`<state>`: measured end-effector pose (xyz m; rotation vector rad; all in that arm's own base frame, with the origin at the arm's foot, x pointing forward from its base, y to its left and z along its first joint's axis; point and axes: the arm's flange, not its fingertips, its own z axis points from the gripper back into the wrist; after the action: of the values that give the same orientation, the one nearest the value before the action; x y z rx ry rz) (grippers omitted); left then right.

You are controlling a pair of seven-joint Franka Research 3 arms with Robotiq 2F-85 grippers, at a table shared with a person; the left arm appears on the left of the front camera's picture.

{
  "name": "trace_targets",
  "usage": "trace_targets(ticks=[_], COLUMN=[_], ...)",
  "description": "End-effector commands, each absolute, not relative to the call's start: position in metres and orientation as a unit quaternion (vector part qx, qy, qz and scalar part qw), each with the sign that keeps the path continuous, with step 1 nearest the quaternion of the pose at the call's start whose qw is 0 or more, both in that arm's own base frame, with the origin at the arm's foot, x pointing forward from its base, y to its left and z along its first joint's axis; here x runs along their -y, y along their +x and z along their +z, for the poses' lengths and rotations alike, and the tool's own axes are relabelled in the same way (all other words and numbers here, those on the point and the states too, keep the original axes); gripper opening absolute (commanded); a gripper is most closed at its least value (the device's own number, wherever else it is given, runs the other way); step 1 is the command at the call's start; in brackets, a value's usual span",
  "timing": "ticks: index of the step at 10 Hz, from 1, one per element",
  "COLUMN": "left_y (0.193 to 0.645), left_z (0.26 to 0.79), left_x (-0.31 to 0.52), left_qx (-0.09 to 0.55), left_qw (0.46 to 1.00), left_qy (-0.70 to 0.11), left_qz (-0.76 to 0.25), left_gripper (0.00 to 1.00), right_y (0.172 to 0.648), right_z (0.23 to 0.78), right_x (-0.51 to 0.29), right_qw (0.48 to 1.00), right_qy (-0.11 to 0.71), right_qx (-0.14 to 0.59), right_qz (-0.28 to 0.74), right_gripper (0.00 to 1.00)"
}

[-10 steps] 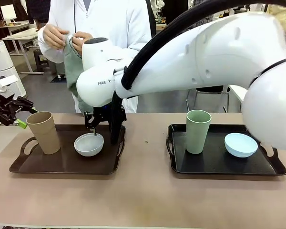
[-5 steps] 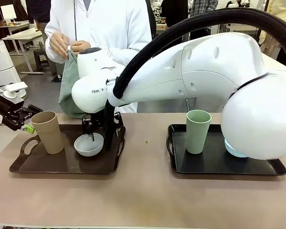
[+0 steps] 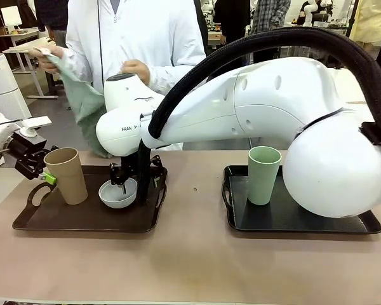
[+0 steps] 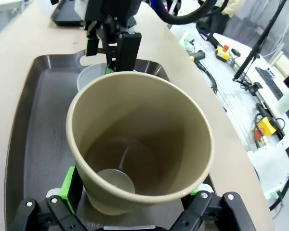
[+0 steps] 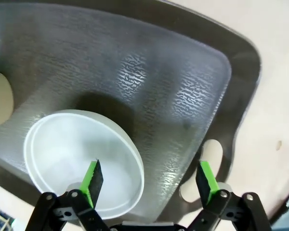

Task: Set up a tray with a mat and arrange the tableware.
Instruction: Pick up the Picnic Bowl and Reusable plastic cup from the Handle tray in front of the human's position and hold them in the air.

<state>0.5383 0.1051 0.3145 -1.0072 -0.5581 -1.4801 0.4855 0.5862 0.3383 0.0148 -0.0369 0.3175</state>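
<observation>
A tan cup (image 3: 66, 175) and a white bowl (image 3: 117, 193) stand on the dark left tray (image 3: 82, 220). My left gripper (image 3: 46, 176) is open at the cup's left side. In the left wrist view the tan cup (image 4: 139, 144) sits between the spread fingers of that gripper (image 4: 135, 192). My right gripper (image 3: 138, 177) reaches across and hangs open over the bowl's right rim. In the right wrist view this gripper (image 5: 149, 180) has one pad inside the white bowl (image 5: 77, 154) and the other outside it. A sage green cup (image 3: 263, 175) stands on the right tray (image 3: 286, 220). A person holds a grey-green mat (image 3: 82, 101).
The right arm's big white body (image 3: 273, 114) spans the table from the right and hides the right tray's far end. Bare tan tabletop (image 3: 190, 267) lies in front of both trays. The tray's handle hole (image 5: 209, 159) is under my right gripper's outer finger.
My left gripper has moved right up to the tan cup, which shifted slightly right. The right arm has swung lower and now covers the right tray's end. The person has spread the mat out to the left.
</observation>
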Motion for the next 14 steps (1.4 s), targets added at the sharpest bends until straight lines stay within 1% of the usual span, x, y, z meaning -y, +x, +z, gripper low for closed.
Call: trace_targets(ticks=[1, 3, 4, 5, 6, 7, 8, 9, 10, 11, 12, 14], left_y=[0.541, 0.540, 0.540, 0.540, 0.538, 0.539, 0.539, 0.539, 0.541, 0.543, 0.544, 0.542], left_z=[0.316, 0.313, 0.312, 0.312, 0.311, 0.310, 0.310, 0.310, 0.307, 0.304, 0.303, 0.304], left_x=[-0.106, -0.106, -0.107, -0.106, -0.104, -0.104, -0.104, -0.104, -0.102, -0.101, -0.101, -0.104], left_qx=[0.230, 0.237, 0.243, 0.247, 0.248, 0.249, 0.249, 0.249, 0.242, 0.241, 0.242, 0.256], left_qw=[0.589, 0.588, 0.588, 0.586, 0.584, 0.583, 0.582, 0.581, 0.579, 0.577, 0.570, 0.552], left_qy=[-0.439, -0.438, -0.436, -0.437, -0.441, -0.442, -0.444, -0.444, -0.447, -0.451, -0.451, -0.447], left_qz=[-0.638, -0.638, -0.636, -0.636, -0.635, -0.635, -0.635, -0.635, -0.637, -0.636, -0.643, -0.656], left_gripper=[1.00, 1.00, 1.00, 0.42, 0.42, 0.00, 0.36, 0.00, 0.00, 0.00, 0.58, 0.58], right_y=[0.494, 0.495, 0.494, 0.494, 0.494, 0.493, 0.493, 0.493, 0.494, 0.494, 0.494, 0.494], right_z=[0.340, 0.338, 0.338, 0.337, 0.336, 0.335, 0.334, 0.333, 0.332, 0.332, 0.333, 0.333], right_x=[-0.600, -0.603, -0.603, -0.602, -0.602, -0.601, -0.599, -0.598, -0.597, -0.597, -0.596, -0.596], right_qw=[0.986, 0.984, 0.983, 0.982, 0.982, 0.981, 0.981, 0.981, 0.981, 0.981, 0.982, 0.982], right_qy=[0.020, 0.029, 0.027, 0.028, 0.030, 0.034, 0.036, 0.037, 0.038, 0.037, 0.034, 0.031], right_qx=[0.012, 0.022, 0.026, 0.027, 0.025, 0.024, 0.023, 0.022, 0.021, 0.022, 0.023, 0.024], right_qz=[0.163, 0.176, 0.182, 0.183, 0.184, 0.188, 0.189, 0.189, 0.188, 0.187, 0.186, 0.185], right_gripper=[1.00, 1.00, 0.42, 0.41, 0.00, 0.00, 0.00, 0.14, 0.04, 0.00, 0.00, 0.00])
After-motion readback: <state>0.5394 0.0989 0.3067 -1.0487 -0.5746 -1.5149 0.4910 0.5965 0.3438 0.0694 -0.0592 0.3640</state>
